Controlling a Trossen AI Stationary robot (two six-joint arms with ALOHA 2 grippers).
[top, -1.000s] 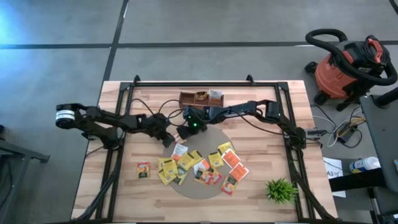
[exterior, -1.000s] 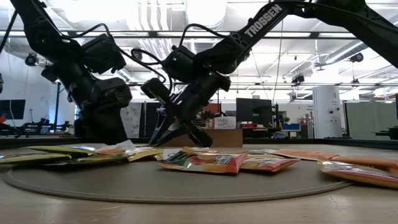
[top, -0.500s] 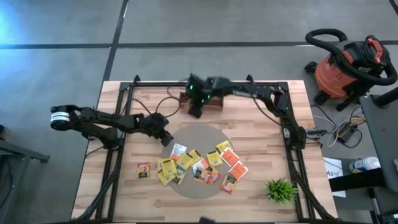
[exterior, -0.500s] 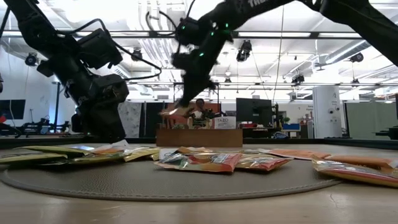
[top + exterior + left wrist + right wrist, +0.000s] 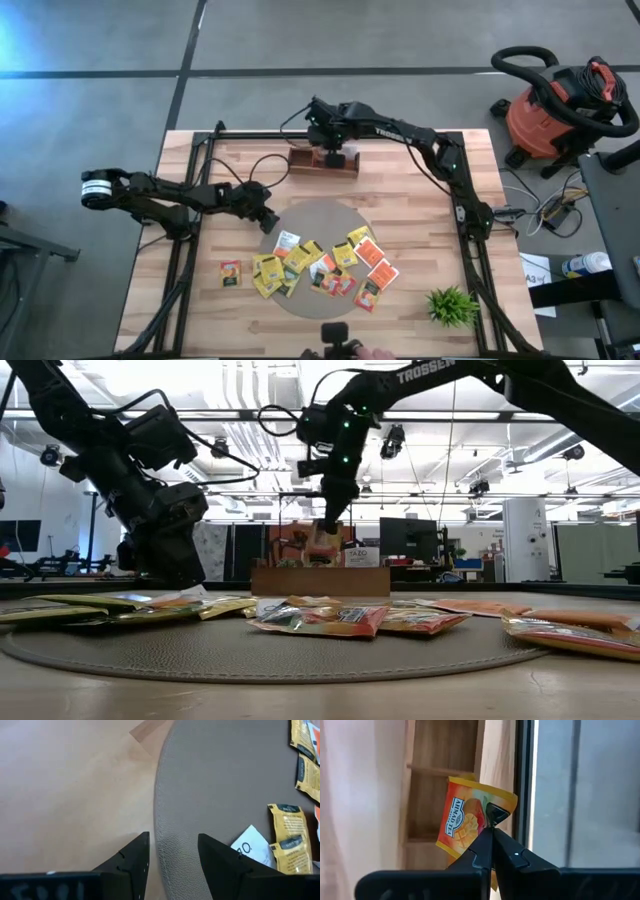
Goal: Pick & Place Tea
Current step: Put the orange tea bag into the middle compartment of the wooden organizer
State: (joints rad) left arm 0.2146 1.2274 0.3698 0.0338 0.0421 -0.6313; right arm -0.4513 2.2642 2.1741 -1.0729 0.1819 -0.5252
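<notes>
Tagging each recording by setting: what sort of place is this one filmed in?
Most likely a robotics lab or workshop, not a home. A shop vacuum stands on the bare concrete floor beside the wooden table, and the low view shows exposed ceiling pipes and monitors behind.

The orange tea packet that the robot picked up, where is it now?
The orange tea packet hangs pinched in the right gripper's shut jaws, above the wooden tray at the table's far edge, seen from above.
</notes>
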